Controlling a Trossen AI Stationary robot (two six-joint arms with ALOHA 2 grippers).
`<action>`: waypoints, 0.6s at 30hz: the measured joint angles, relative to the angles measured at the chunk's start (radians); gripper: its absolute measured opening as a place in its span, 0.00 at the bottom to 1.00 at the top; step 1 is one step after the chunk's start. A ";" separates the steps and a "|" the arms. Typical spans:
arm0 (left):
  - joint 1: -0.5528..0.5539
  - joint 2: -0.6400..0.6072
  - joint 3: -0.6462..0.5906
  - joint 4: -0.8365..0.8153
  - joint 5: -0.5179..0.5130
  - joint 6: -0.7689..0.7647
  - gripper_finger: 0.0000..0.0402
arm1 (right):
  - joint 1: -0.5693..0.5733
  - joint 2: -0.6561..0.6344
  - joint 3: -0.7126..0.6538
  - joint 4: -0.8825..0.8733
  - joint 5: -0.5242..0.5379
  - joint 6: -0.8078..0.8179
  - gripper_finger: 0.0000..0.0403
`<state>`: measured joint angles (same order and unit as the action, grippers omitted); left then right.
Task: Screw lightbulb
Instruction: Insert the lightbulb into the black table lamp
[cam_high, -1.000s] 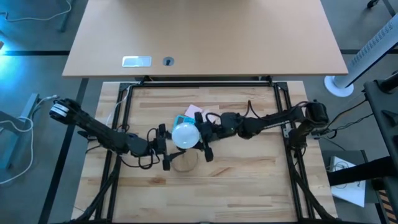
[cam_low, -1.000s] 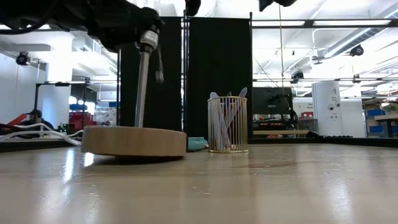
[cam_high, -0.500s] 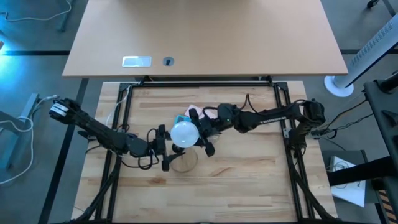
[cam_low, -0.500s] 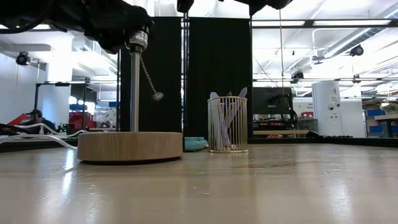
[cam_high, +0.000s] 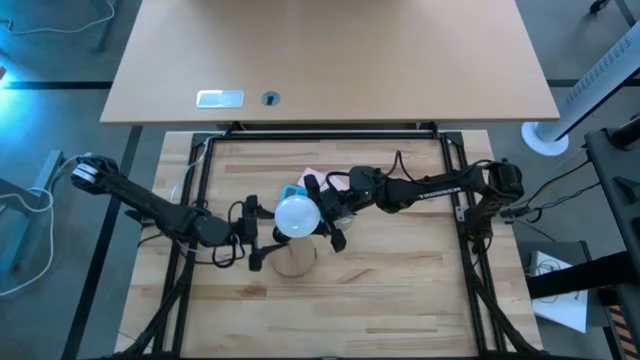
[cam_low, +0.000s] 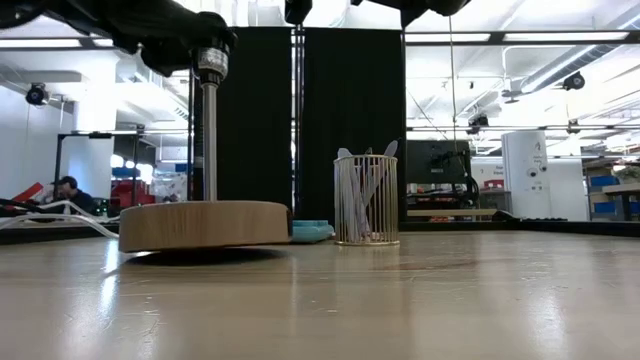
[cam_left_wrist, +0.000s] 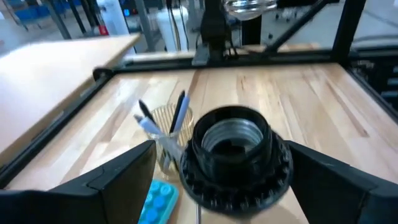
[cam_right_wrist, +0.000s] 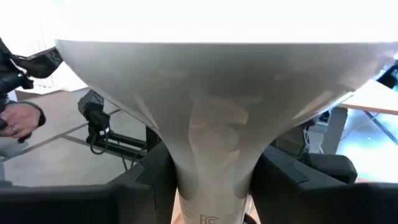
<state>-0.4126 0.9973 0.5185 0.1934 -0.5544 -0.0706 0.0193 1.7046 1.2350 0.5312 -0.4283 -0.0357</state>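
The right gripper (cam_high: 325, 222) is clamping the lightbulb (cam_high: 298, 215) by its narrow neck, globe up and screw base pointing down, so the bulb's long axis is standing roughly vertical above the middle of the table (cam_high: 400, 290). The left gripper (cam_high: 262, 243) is sitting just beside it with its fingers (cam_left_wrist: 118, 180) spread wide on either side of the black socket (cam_left_wrist: 235, 155), apparently not gripping it. That socket is topping a thin metal post (cam_low: 208, 140) rising from the round wooden base (cam_low: 203, 224), and it is facing upward toward the bulb. The coming move looks to hinge on lining the bulb's base directly over the socket mouth; the left arm is the nearer 1. A wire pen cup (cam_low: 365, 200) and a blue calculator (cam_left_wrist: 157, 200) are standing close behind, while the near side of the table is offering open room.
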 joint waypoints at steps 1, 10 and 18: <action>0.000 -0.015 0.013 -0.053 0.006 -0.012 0.83 | 0.000 0.000 0.000 -0.001 0.000 0.000 0.39; 0.000 -0.049 0.088 -0.264 0.034 -0.066 0.83 | -0.001 0.000 0.000 0.004 0.010 0.000 0.39; 0.000 -0.050 0.172 -0.293 0.143 -0.099 0.83 | -0.001 0.000 0.000 0.005 0.011 0.005 0.39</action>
<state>-0.4126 0.9470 0.6907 -0.0994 -0.4114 -0.1694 0.0185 1.7046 1.2350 0.5358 -0.4173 -0.0308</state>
